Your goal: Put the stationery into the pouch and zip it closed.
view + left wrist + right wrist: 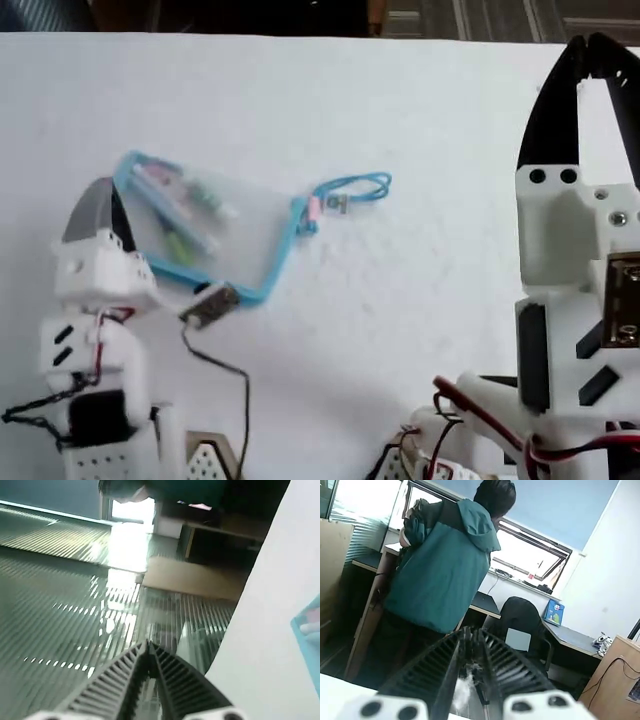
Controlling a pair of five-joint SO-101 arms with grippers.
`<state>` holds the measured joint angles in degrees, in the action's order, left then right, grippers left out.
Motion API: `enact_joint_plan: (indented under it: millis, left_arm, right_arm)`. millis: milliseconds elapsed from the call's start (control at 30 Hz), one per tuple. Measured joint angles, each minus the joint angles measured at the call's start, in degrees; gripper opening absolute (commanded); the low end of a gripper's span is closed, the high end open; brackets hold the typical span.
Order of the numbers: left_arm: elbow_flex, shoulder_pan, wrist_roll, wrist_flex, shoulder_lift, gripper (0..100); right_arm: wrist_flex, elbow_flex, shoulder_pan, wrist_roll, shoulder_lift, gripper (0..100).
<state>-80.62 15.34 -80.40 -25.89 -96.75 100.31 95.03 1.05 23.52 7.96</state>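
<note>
The high camera looks down on the table point(400, 300). The left wrist camera sights close along the left gripper point(148, 645) past the table edge, sharing the pouch point(307, 627) corner with it; the right wrist camera faces the room.

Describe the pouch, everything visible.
The pouch is a clear, soft-looking plastic sleeve with light blue edging, lying flat and skewed on the white table. Pink and green stationery shows through it, bunched toward one end. A blue cord loop with a small tag trails from the opposite corner. The left gripper sits at the stationery end; contact cannot be told, nor whether the zip is closed.
</note>
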Motion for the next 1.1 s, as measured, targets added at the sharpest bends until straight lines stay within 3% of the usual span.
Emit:
enact_joint_plan:
  millis: [100, 267, 467, 933, 1100]
  left_arm:
    - [-6.33, 2.64, 0.00, 8.53, 0.00, 2]
    - [-12.66, 4.57, 0.00, 16.18, 0.00, 2]
    - [-16.88, 0.88, 0.00, 27.16, 0.00, 2]
    - [-16.97, -2.02, 0.00, 29.19, 0.00, 2]
    - [-17.05, -2.55, 0.00, 29.71, 0.00, 2]
  right_arm:
    - [0.00, -0.79, 0.00, 0.00, 0.18, 2.3]
    - [0.00, -10.29, 0.00, 0.00, 2.46, 2.3]
    - [0.00, -25.58, 0.00, 0.00, 11.25, 2.3]
    - [-0.18, -62.07, 0.00, 0.00, 31.74, 2.3]
    - [-6.86, -71.30, 0.00, 0.00, 35.96, 2.3]
